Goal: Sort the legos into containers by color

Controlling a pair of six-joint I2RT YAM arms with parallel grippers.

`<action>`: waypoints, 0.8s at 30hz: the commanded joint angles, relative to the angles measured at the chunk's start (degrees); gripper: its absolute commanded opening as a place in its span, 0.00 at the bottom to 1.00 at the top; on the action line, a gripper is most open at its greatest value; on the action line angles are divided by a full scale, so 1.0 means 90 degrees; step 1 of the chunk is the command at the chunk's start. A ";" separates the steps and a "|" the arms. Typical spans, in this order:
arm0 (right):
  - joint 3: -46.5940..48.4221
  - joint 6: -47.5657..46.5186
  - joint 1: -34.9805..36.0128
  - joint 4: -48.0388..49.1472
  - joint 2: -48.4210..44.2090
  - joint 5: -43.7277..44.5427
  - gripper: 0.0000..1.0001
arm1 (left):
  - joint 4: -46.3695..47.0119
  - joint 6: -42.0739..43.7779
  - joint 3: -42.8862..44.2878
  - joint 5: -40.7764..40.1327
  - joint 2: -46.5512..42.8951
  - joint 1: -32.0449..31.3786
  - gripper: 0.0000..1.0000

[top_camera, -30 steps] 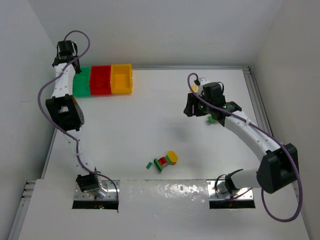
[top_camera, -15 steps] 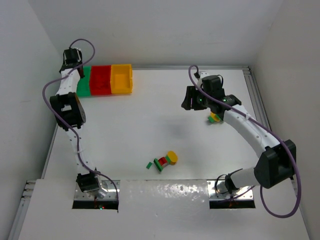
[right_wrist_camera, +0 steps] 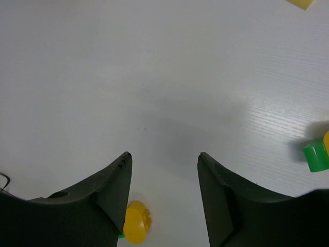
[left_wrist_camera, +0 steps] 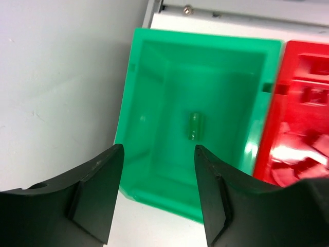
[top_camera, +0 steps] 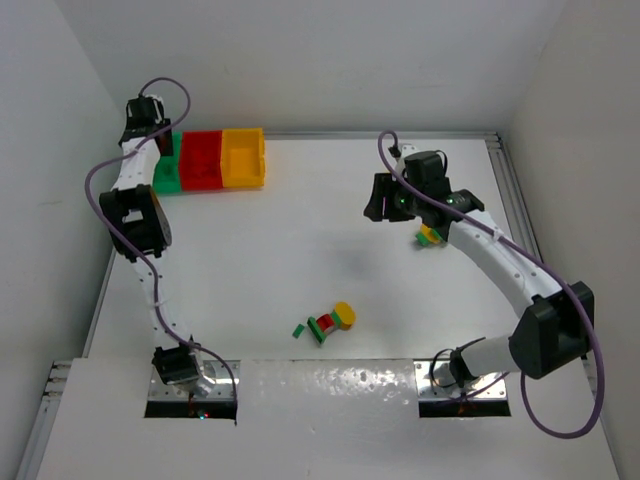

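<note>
My left gripper (top_camera: 160, 150) (left_wrist_camera: 159, 154) hangs open over the green container (top_camera: 165, 172) (left_wrist_camera: 200, 103), with nothing between its fingers. One small green lego (left_wrist_camera: 194, 126) lies on that bin's floor. The red container (top_camera: 202, 160) (left_wrist_camera: 303, 113) and the yellow container (top_camera: 243, 157) adjoin it to the right. My right gripper (top_camera: 380, 205) (right_wrist_camera: 164, 157) is open above bare table. A yellow lego on a green one (top_camera: 430, 235) (right_wrist_camera: 136, 229) sits just behind its left finger. Loose green (top_camera: 299, 328), red-green (top_camera: 322, 324) and yellow (top_camera: 344, 314) legos lie near the front middle.
The white side wall (left_wrist_camera: 56, 77) stands close beside the green container and my left arm. In the right wrist view a green lego (right_wrist_camera: 314, 156) lies at the right edge and a yellow bit (right_wrist_camera: 300, 3) at the top edge. The table's raised rim (top_camera: 500, 190) runs behind my right arm.
My left gripper moved over the green container and then opened; the green lego now lies in the bin. My right arm shifted slightly toward the back, still open.
</note>
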 commanded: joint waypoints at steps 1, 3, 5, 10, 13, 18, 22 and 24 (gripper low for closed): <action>0.0132 -0.0022 0.0093 0.0146 -0.0296 0.0061 0.54 | 0.0110 -0.0204 0.0117 0.0354 -0.1037 0.0005 0.54; 0.0113 -0.0169 0.0151 0.0020 -0.0335 0.0168 0.53 | -0.0085 -0.0234 0.0010 0.1277 -0.1515 -0.0082 0.53; 0.0084 -0.0276 0.0239 -0.0098 -0.0383 0.0392 0.53 | -0.0553 -0.0021 -0.0379 0.2187 -0.2060 -0.0335 0.53; -0.0209 -0.0715 0.0813 -0.0254 -0.0501 0.0579 0.52 | -0.1656 0.0906 -0.1980 0.2963 -0.3039 -0.1565 0.53; -0.0336 -0.1057 0.1137 -0.0567 -0.0472 0.0443 0.54 | -0.1766 0.0831 -0.3035 0.3372 -0.3489 -0.2211 0.50; -0.1370 -0.1535 0.1157 -0.0548 -0.1085 -0.0261 0.60 | -0.1735 0.0294 -0.3965 0.3667 -0.3822 -0.2280 0.49; -0.1772 -0.1897 0.1167 -0.0577 -0.1331 -0.0183 0.61 | -0.2107 0.0332 -0.4024 0.3599 -0.3744 -0.2377 0.47; -0.1762 -0.1878 0.1167 -0.0519 -0.1302 -0.0038 0.61 | -0.2243 0.0400 -0.4053 0.3511 -0.3744 -0.2465 0.47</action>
